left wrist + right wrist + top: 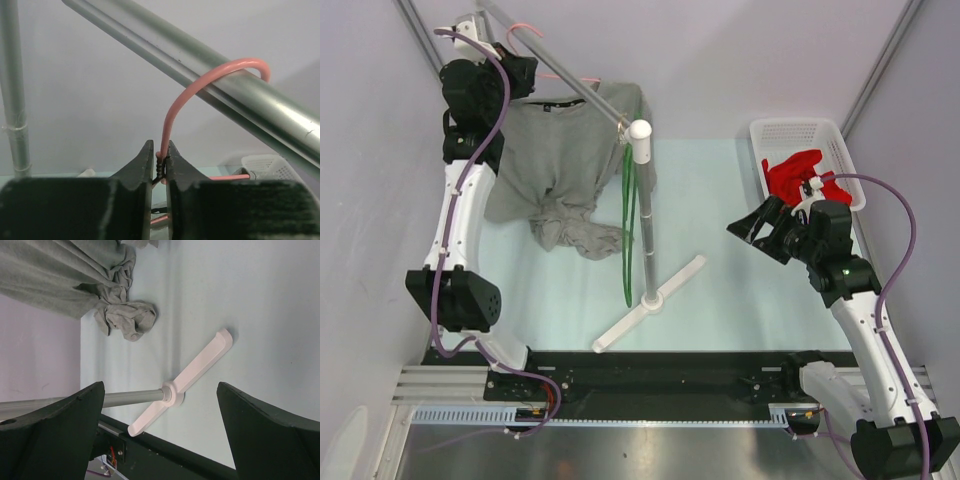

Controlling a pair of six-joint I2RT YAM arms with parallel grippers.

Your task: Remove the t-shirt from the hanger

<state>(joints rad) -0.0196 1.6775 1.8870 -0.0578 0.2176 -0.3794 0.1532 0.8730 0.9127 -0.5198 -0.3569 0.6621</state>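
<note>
- Pinching the pink hanger (200, 82) at its neck, my left end effector (160, 162) is closed on it; my right end effector (160, 390) gapes empty.
- Next, I judge: lift the hook off the rail (210, 65).

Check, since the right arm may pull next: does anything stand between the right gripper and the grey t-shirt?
Yes: the rack's upright pole and a green cord beside it stand between the right gripper and the t-shirt.

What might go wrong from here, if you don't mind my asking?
The left gripper pinches only the thin neck of the pink hanger, so it may swivel or slip. The hook curls over the rail; a skewed lift could snag. The t-shirt, bunched on the table, may drag.
</note>
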